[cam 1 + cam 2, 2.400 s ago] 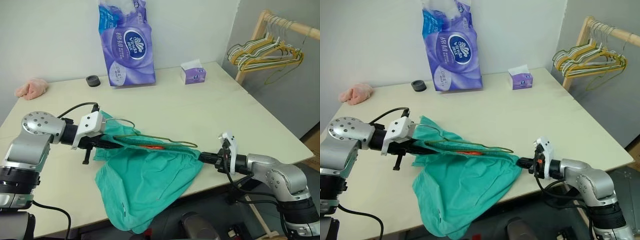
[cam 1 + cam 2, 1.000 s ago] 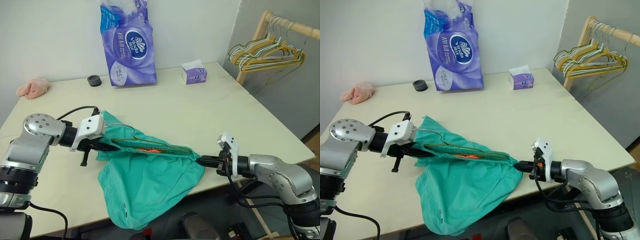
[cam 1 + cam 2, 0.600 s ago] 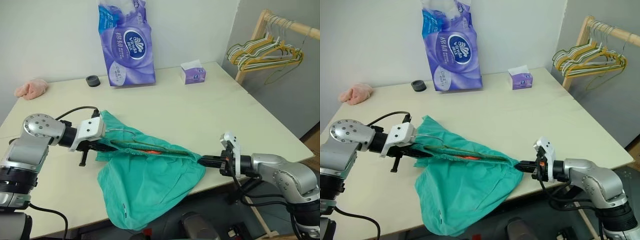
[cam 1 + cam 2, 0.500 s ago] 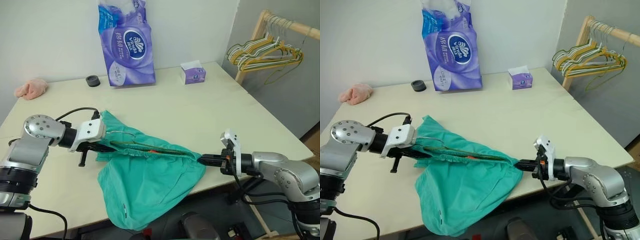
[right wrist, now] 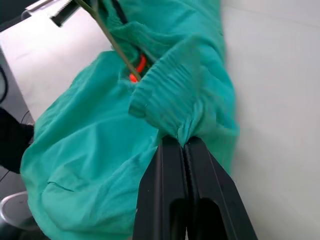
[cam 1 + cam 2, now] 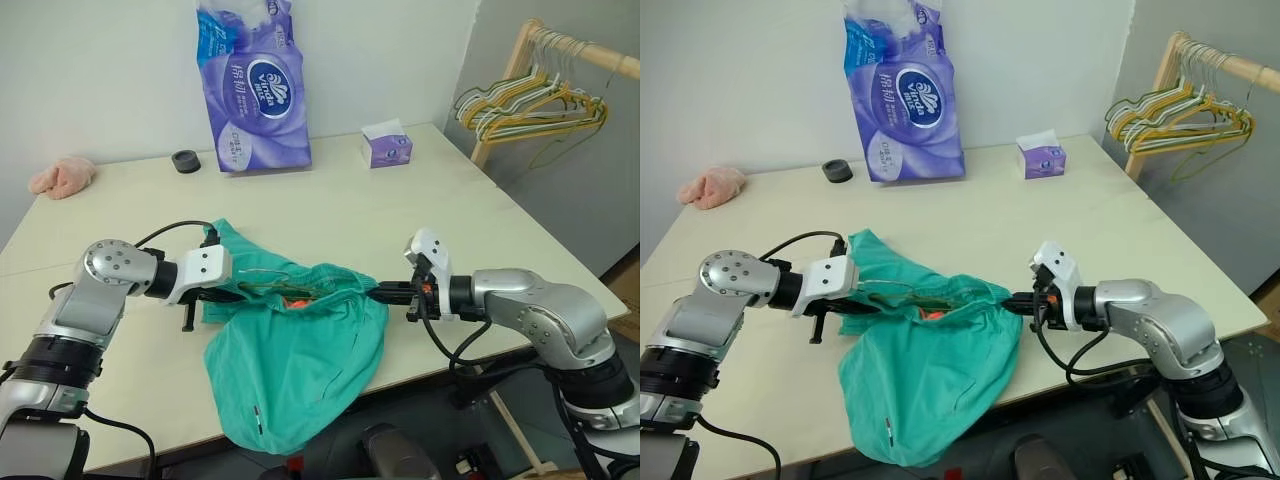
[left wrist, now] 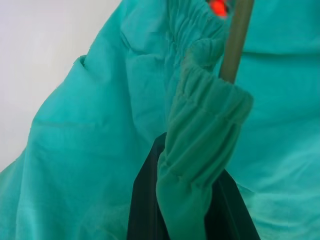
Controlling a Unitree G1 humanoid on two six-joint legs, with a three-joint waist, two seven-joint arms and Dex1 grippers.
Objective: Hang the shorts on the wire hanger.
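Both arms reach inward over the near half of the table, forearms roughly level and pointing toward each other. The left gripper (image 6: 228,291) is angled down and toward the right, its black fingers (image 7: 150,200) clamped on a fold of gathered waistband. The right gripper (image 6: 1012,301) points left, tilted slightly down, fingers (image 5: 172,185) pressed together on the waistband's opposite end.

The shorts (image 6: 300,350) hide most of the wire hanger (image 7: 235,40).
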